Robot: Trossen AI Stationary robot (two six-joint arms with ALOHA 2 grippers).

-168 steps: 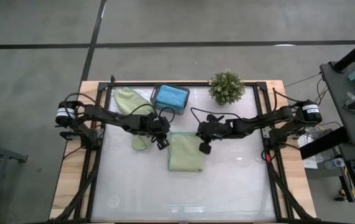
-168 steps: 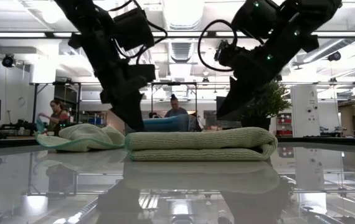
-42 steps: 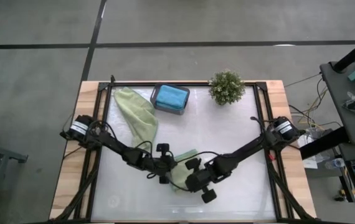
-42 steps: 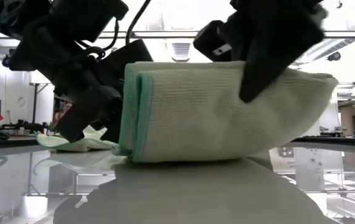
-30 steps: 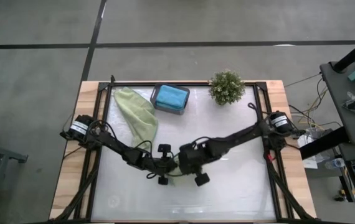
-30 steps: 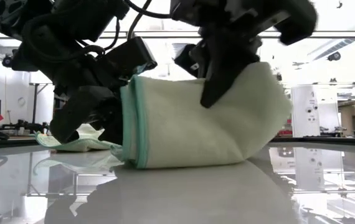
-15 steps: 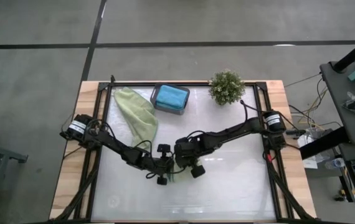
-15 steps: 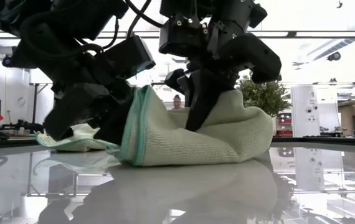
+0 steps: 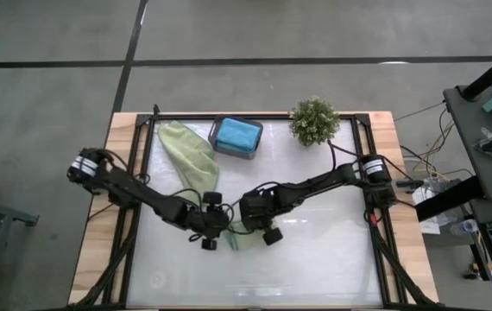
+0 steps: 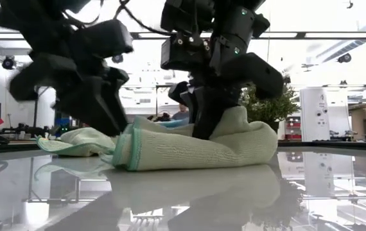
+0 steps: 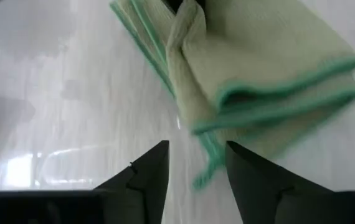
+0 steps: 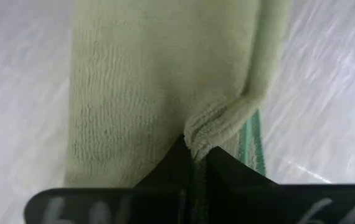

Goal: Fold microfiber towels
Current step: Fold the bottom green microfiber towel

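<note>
A folded sage green microfiber towel [image 10: 196, 149] lies on the glass table at mid-front; the high view shows only a sliver of the towel [image 9: 236, 239] under the arms. My right gripper [image 12: 196, 155] is shut on it from above and is seen in the high view as the right gripper [image 9: 244, 222]. My left gripper [image 11: 196, 167] is open just off the towel's teal-edged end [image 11: 277, 99], lifted clear of it. A second sage green towel [image 9: 190, 157] lies loose at the far left. A teal-blue towel [image 9: 236, 133] sits in a dark tray. My right gripper pinches a bunched ridge of the towel's upper layer [image 12: 210, 124] between its two shut fingers. The fingers [image 10: 203, 125] come down at a slant from above onto the top of the bundle. The towel rests on the table, slack, with its folded layers stacked beneath the hold.
The dark tray [image 9: 217, 142] stands at the far edge, with a small potted plant [image 9: 314, 121] to its right. Metal rails [image 9: 142, 164] run along the table's left and right sides. Bare glass [image 9: 315, 268] spreads to the front and right.
My right gripper has carried its end of the towel toward the table's left and down, so the bundle that stood tall now lies low on the glass. My left gripper is still part open and has moved off the teal-edged end, back toward the left.
</note>
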